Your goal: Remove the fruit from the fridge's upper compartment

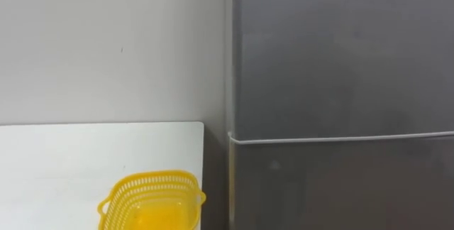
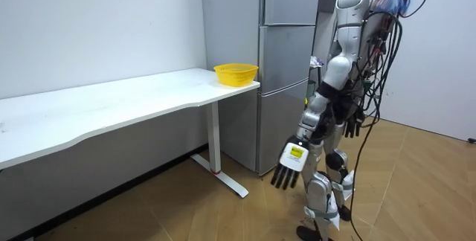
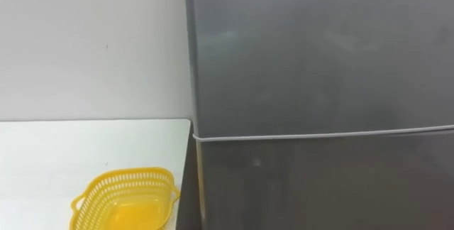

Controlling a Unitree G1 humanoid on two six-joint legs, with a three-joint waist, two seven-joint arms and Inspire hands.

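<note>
Fridge ahead of left robot hand

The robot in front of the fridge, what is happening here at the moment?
The robot stands facing the grey fridge, whose upper door and lower door are both shut. Its left hand and right hand hang at its sides, fingers relaxed, holding nothing. A yellow basket sits on the corner of the white table beside the fridge. Nothing has been retrieved yet.
</note>
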